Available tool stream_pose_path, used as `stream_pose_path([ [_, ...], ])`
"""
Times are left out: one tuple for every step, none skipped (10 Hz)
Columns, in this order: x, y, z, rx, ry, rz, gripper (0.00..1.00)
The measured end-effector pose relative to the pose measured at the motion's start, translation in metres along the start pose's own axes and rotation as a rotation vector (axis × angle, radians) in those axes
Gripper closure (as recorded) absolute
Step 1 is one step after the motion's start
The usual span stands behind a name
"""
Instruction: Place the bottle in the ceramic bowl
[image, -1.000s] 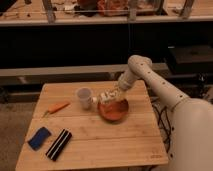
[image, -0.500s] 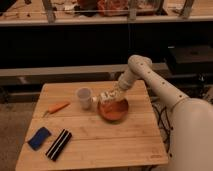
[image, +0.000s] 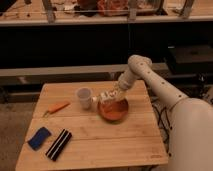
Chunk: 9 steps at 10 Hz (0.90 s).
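Note:
The orange-red ceramic bowl (image: 115, 112) sits right of centre on the wooden table (image: 100, 145). My gripper (image: 109, 96) reaches down from the right and hangs over the bowl's back rim. It is shut on the small pale bottle (image: 102, 98), which lies tilted sideways just above that rim, between the bowl and the cup.
A translucent white cup (image: 84, 97) stands just left of the bowl, close to the bottle. An orange object (image: 56, 107) lies at the left. A blue sponge (image: 39, 138) and a black striped block (image: 58, 144) lie at the front left. Dark shelving stands behind the table.

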<state>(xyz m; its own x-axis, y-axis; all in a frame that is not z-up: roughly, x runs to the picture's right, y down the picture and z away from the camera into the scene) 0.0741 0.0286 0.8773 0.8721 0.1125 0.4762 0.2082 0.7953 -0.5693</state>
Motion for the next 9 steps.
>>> stream_pose_path([
  [-0.0002, -0.0006, -0.0003, 0.001, 0.000, -0.001, 0.70],
  [-0.0002, -0.0006, 0.0006, -0.001, -0.001, -0.001, 0.70],
  [-0.0006, -0.0011, 0.0005, -0.001, -0.001, -0.002, 0.70],
  [0.0002, -0.0009, 0.0012, -0.002, -0.002, 0.000, 0.70],
  [0.0001, -0.0015, 0.0011, -0.001, -0.004, 0.001, 0.70],
  [0.0008, -0.0014, 0.0013, -0.002, -0.003, 0.002, 0.70],
  [0.0004, -0.0019, 0.0021, -0.003, -0.005, 0.002, 0.70],
  [0.0007, -0.0021, 0.0025, -0.003, -0.005, 0.003, 0.70],
  [0.0009, -0.0025, 0.0024, -0.003, -0.005, 0.002, 0.70],
])
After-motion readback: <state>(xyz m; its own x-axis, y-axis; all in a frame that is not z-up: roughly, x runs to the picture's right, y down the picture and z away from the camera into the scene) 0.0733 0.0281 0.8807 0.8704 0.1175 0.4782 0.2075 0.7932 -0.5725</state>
